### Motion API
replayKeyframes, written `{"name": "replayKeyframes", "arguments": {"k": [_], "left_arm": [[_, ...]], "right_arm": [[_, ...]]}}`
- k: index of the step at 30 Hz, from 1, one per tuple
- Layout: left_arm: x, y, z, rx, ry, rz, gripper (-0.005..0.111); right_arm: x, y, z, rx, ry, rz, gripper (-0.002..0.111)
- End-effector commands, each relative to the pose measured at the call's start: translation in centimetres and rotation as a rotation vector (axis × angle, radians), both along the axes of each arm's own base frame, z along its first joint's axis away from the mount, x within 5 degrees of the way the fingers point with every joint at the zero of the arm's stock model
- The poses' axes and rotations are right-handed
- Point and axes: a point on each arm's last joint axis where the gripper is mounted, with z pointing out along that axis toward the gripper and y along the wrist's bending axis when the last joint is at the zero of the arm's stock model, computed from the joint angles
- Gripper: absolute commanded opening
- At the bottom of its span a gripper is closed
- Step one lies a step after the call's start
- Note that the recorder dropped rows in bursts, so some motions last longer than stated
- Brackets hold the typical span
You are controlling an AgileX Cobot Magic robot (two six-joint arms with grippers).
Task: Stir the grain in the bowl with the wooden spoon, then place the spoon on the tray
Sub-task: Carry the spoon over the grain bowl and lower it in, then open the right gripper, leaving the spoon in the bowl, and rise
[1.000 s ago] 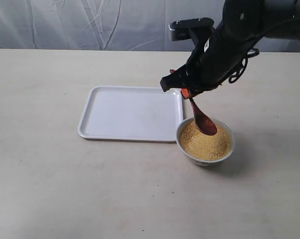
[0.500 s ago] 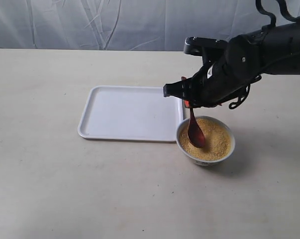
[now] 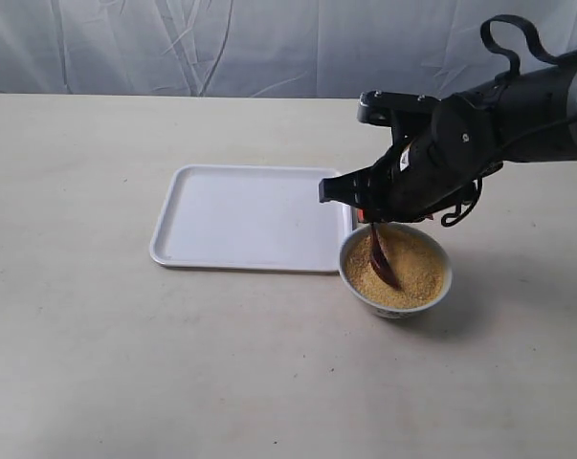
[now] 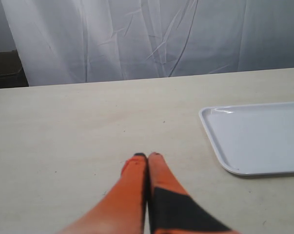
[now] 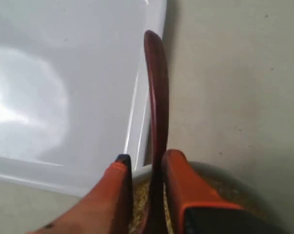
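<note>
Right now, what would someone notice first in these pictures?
The big black right gripper opening around the dark spoon, whose head is dipped into the yellow grain in the little white bowl. Next comes the white tray, lying just beside the bowl. The left gripper is shut, holding nothing.

You can count one tray (image 3: 240, 215). You can count one bowl (image 3: 395, 304) too. There is one heap of grain (image 3: 417, 273). You see one wooden spoon (image 3: 379, 256), and no more than one. You have two tools: the left tool (image 4: 147, 157) and the right tool (image 5: 147, 161). Each tool has two orange fingers (image 4: 129, 195), so that makes four fingers. There is one worktop (image 3: 97, 335).
</note>
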Motion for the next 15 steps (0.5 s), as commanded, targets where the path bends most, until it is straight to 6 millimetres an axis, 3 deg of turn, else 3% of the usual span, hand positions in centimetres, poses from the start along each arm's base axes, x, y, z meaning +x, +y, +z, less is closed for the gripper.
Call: {"name": "replayKeyframes", "arguments": {"k": [1,8,13,15], "left_arm": [[0.0,0.0,0.0,-0.004,-0.010,0.000,0.000],[0.0,0.0,0.0,-0.004,-0.010,0.000,0.000],[0.0,0.0,0.0,-0.004,-0.010,0.000,0.000],[0.0,0.0,0.0,-0.004,-0.010,0.000,0.000]], "right_arm": [[-0.1,-0.2,-0.5,-0.008,0.023,-0.009,0.028],[-0.5,-1.2,3.2,0.020,-0.051,-0.001,0.029],[0.7,-4.4,5.7,0.062,-0.019,0.037,0.029],[1.5,-5.7,6.1,0.158,0.006,0.043,0.029]]}}
